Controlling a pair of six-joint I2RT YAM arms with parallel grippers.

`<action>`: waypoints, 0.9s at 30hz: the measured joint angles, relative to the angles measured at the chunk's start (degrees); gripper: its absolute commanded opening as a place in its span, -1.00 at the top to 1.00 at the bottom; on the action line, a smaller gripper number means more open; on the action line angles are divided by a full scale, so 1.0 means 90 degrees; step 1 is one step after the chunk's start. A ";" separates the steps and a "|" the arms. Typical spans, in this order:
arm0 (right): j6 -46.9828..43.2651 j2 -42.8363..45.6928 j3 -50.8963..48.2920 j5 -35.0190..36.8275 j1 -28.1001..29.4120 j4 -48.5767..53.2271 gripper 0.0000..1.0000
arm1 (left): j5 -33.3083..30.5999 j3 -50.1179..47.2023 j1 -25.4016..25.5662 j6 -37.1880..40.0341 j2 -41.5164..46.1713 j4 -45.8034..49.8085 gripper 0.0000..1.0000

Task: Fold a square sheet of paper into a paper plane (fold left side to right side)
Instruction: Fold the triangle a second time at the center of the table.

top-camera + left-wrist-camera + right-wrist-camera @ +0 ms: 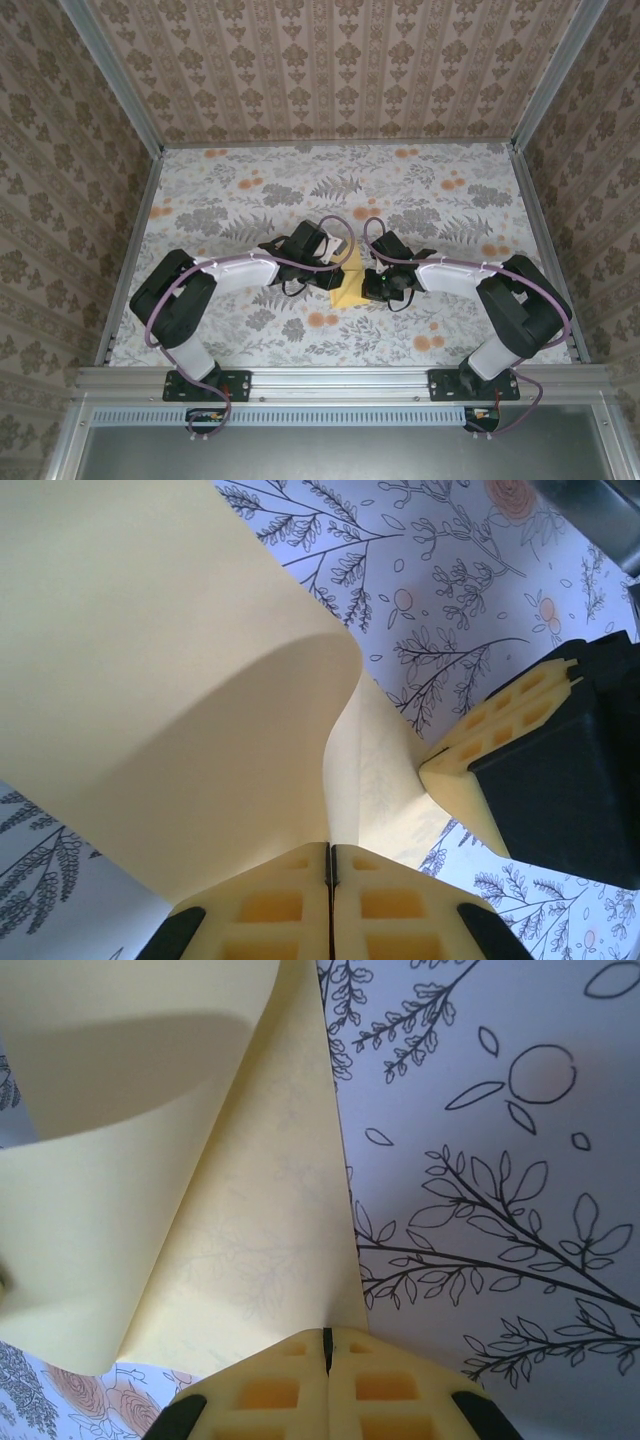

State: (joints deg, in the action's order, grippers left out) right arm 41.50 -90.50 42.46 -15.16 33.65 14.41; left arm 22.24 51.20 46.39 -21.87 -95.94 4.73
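The square sheet of paper [349, 291] is plain yellow and lies at the middle of the flowered table, between the two grippers. My left gripper [343, 262] is shut on one edge of the paper [150, 680], which curls up and over in a big loop in the left wrist view. My right gripper [364, 276] is shut on another edge of the sheet [250, 1240], close to the cloth. The right gripper's fingers [480, 765] show in the left wrist view, touching the paper. The paper plane is out of view; the paper is a bent sheet.
A floral cloth [250, 200] covers the table. Metal frame rails [130, 250] run along the left, right [545, 250] and near sides, and patterned walls rise behind them. Both arm bases stand at the near rail [340, 380].
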 measured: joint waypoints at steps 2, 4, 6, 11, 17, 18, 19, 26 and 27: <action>-0.0005 0.0000 0.0010 0.0000 0.0000 0.0012 0.87 | -0.0046 0.0000 -0.0019 0.0000 0.0000 0.0002 0.86; -0.0036 -0.0002 0.0012 0.0000 0.0000 0.0015 0.87 | -0.0087 0.0000 -0.0039 0.0000 0.0000 0.0002 0.86; -0.0058 -0.0012 0.0017 -0.0002 0.0000 0.0017 0.87 | -0.0117 0.0000 -0.0073 0.0000 0.0000 0.0002 0.85; -0.0095 -0.0029 0.0041 -0.0005 0.0000 0.0046 0.86 | -0.0143 -0.0002 -0.0126 0.0000 0.0000 0.0002 0.84; -0.0097 -0.0044 0.0063 -0.0007 0.0000 0.0070 0.86 | -0.0136 -0.0007 -0.0129 0.0000 -0.0027 0.0012 0.81; -0.0097 -0.0046 0.0066 -0.0010 0.0000 0.0073 0.86 | -0.0136 -0.0007 -0.0131 -0.0002 -0.0046 0.0019 0.80; -0.0097 -0.0049 0.0066 -0.0010 0.0000 0.0073 0.86 | -0.0136 -0.0007 -0.0131 0.0000 -0.0083 0.0024 0.79; -0.0100 -0.0053 0.0066 -0.0022 0.0000 0.0073 0.86 | -0.0136 -0.0019 -0.0151 -0.0002 -0.0180 0.0146 0.78; -0.0100 -0.0053 0.0070 -0.0024 0.0000 0.0075 0.86 | -0.0138 -0.0019 -0.0163 -0.0002 -0.0180 0.0146 0.78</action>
State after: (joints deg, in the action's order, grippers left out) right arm 40.60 -90.98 43.09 -15.38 33.65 15.09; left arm 20.99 51.03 44.93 -21.89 -97.56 6.04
